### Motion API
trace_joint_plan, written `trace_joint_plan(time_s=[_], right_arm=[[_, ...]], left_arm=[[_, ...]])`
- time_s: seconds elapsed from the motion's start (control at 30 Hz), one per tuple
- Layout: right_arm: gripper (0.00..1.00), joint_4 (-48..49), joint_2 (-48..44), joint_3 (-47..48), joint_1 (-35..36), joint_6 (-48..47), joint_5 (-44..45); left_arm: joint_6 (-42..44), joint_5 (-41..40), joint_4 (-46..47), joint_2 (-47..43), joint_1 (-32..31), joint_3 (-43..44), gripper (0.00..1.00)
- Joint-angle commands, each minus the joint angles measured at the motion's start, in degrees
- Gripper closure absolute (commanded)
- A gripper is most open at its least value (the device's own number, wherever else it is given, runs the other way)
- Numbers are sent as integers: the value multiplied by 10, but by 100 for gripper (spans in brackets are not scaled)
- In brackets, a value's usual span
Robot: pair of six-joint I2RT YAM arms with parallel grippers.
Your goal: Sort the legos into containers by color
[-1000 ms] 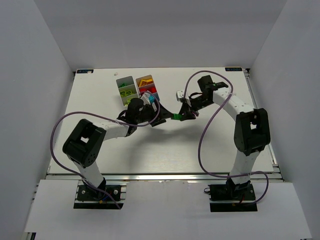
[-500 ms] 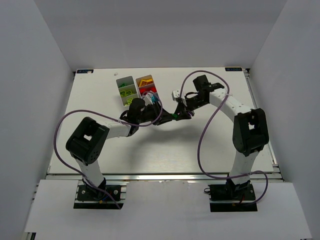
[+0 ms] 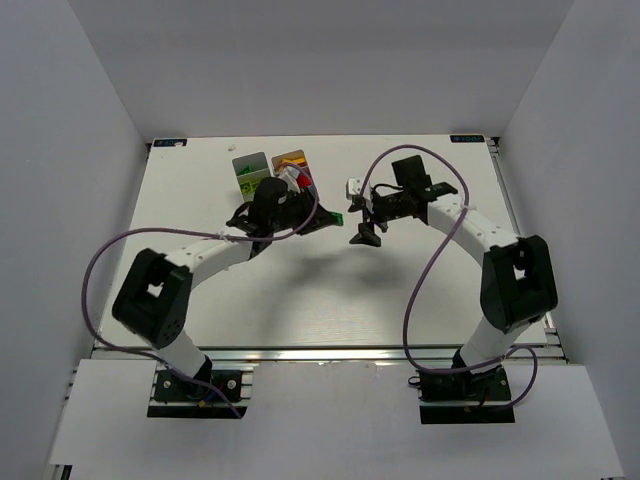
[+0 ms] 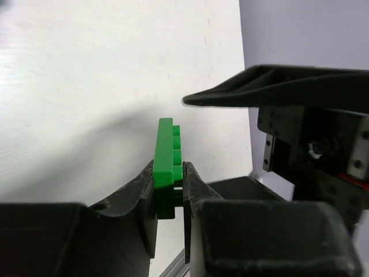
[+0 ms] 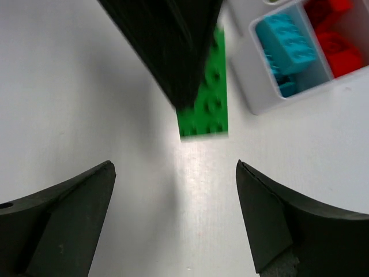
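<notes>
1. Containers (image 3: pixel 262 160): two white trays lie side by side at the far left-centre of the bench (image 3: pixel 200 300). The left arm partly covers them. In the right wrist view, one corner compartment holds a cyan brick (image 5: pixel 285 40) and the one next to it holds red bricks (image 5: pixel 334 40). Judgement: they lie within the left arm's reach, so it suits that this arm carries the piece.
2. Left tool (image 4: pixel 170 180): it is clamped narrow on the near end of a green brick (image 4: pixel 167 153), one pad on each broad side. Judgement: the end grip leaves most of the piece free, so it can go into a compartment without the fingers fouling the walls.
3. Green brick, position: it is just right of the trays in the top view (image 3: pixel 338 216), between the two tools, and it appears clear of the bench.
4. Green brick, attitude: this is a thin plate held on edge. Its long axis runs straight out from the left tool's fingertips, and the free end points towards the right tool. The right wrist view shows one broad face (image 5: pixel 206 109).
5. Right tool (image 5: pixel 174 168): its jaws are spread wide and hold nothing. It stands just beyond the brick's free end. Judgement: it reads as letting go or standing by.
</notes>
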Motion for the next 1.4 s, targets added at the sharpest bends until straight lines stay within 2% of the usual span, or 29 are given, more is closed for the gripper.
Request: trace_joint_plan(time_s=[0.0, 0.03, 0.1, 0.2, 0.23, 0.27, 0.33, 0.37, 0.4, 0.5, 0.63, 0.77, 1.37], right_arm=[[11, 188, -47, -40, -6, 130, 76], [11, 205, -46, -43, -7, 144, 118], [10, 199, -36, -36, -12, 149, 138], [11, 149, -22, -15, -33, 121, 90], [17, 143, -20, -13, -38, 138, 63], [34, 142, -17, -10, -42, 146, 55], [46, 143, -14, -7, -42, 157, 44], [54, 144, -14, -7, -43, 164, 40], [78, 146, -14, -7, -43, 169, 37], [98, 145, -11, -3, -43, 179, 31], [99, 153, -14, -9, -45, 187, 35], [99, 161, -19, -19, -49, 193, 36], [98, 171, -15, -35, -63, 196, 29]], left_arm=[[60, -116, -170, -86, 45, 48, 100], [59, -128, -187, -99, 59, 52, 100], [45, -160, -239, -126, 110, 64, 100], [12, -229, -315, -132, 160, 114, 100], [7, -246, -355, -127, 166, 154, 100], [-10, -279, -376, -111, 178, 175, 100], [-25, -297, -403, -94, 188, 212, 100], [-33, -300, -406, -85, 194, 240, 100], [-51, -300, -406, -66, 206, 250, 100], [-85, -299, -425, -13, 224, 309, 100], [-124, -283, -459, 47, 236, 374, 100], [-164, -253, -438, 77, 245, 380, 100], [-206, -191, -397, 166, 253, 412, 100]])
